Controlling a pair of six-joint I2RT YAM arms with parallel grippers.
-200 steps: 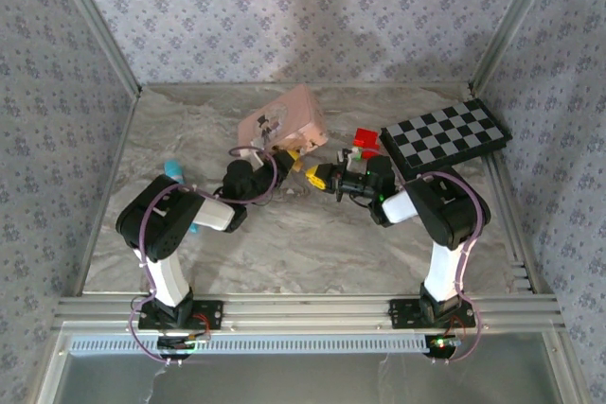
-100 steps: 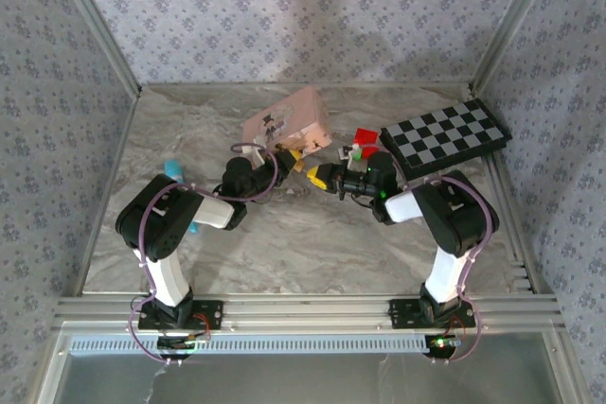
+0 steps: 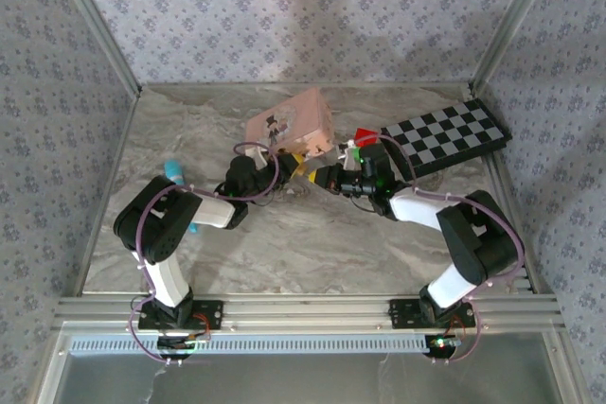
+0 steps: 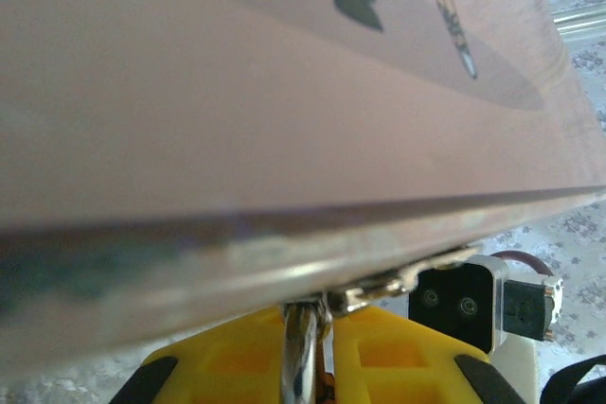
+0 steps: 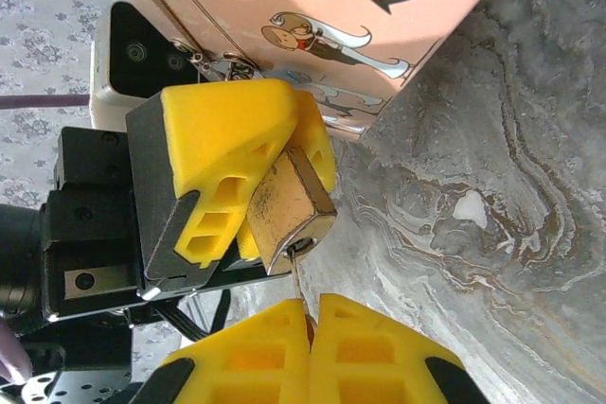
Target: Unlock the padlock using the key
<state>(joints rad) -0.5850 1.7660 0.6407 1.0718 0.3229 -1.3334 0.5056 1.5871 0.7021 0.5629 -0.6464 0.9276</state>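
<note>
Here the brass padlock (image 5: 292,203) sits clamped between the yellow left fingers (image 5: 248,144), its bottom face turned toward the right fingers (image 5: 284,340). Those are pressed together on the thin key (image 5: 296,283), whose shaft runs from their tips up to the padlock's bottom face. In the left wrist view the silver shackle (image 4: 301,352) stands between the left fingers, just under the edge of the pink box (image 4: 284,92). Beside both sets of fingers lies the grey marbled worktop (image 5: 492,186).
</note>
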